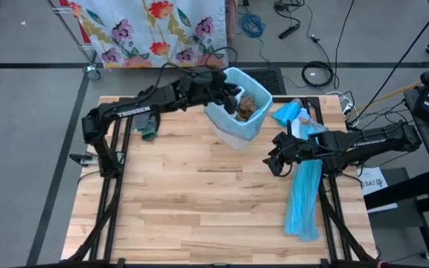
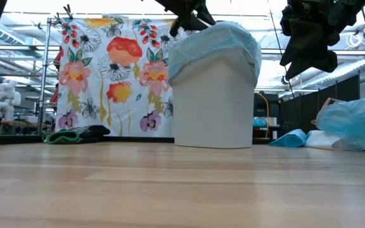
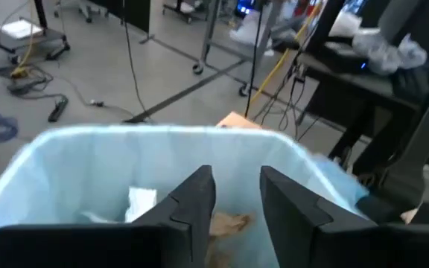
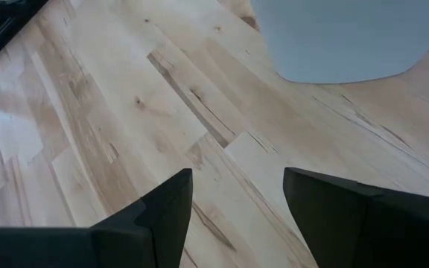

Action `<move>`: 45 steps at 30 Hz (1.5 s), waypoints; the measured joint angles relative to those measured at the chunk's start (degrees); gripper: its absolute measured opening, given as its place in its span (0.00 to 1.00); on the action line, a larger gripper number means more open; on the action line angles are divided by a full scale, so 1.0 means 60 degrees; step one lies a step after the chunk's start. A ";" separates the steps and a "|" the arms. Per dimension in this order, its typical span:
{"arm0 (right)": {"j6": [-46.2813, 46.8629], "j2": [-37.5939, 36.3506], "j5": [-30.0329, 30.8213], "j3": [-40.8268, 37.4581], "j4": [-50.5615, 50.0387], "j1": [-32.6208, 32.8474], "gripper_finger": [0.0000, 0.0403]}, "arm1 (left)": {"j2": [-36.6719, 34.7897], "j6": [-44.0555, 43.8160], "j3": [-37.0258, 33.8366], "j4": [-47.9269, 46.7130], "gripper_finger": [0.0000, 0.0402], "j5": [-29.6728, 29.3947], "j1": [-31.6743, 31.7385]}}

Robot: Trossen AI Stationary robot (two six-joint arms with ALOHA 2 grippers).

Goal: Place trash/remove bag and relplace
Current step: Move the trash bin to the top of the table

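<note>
Over the bin's open mouth: left gripper (image 1: 232,94), fingers (image 3: 192,205) parted by a narrow gap, nothing between them, touching nothing visible. Directly below it, inside the bin (image 1: 238,108): the trash (image 1: 247,106), brown paper wads heaped against the pale-blue liner (image 3: 110,160), with a white tissue wad (image 3: 141,202) and a brown wad (image 3: 228,222) showing past the fingertips. Bin itself white, upright near the far edge of the wooden surface (image 1: 199,193), liner folded over its rim.

Above bare wood, nearer the right side: right gripper (image 1: 278,158), fingers (image 4: 166,216) half open, empty, clear of the surface and of the bin's base (image 4: 341,37). Just beside it, toward the right edge: long light-blue plastic strip (image 1: 304,197) lying flat along the surface, with more crumpled blue plastic (image 1: 289,112) and some white material at its far end, close to the bin.

Farther left, by the left arm's base: dark green object (image 1: 147,134) on the wood. Beyond the far edge: flowered cloth (image 2: 106,69) hung on a rack.
</note>
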 joint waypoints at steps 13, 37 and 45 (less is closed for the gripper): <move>0.0000 0.0001 0.0000 0.0000 0.0003 -0.0002 0.50 | -0.1508 -0.0395 -0.0005 -0.2882 0.31 0.0127 -0.0217; 0.0851 0.0002 0.0465 0.0000 0.0885 0.0002 0.50 | -0.1828 -0.9681 -0.3940 -0.3915 0.31 -0.3794 -0.6121; 0.0725 -0.0002 0.0785 0.0000 0.1049 -0.0159 0.50 | -0.1831 -1.2848 -0.5196 -0.3915 0.31 -0.4813 -0.7395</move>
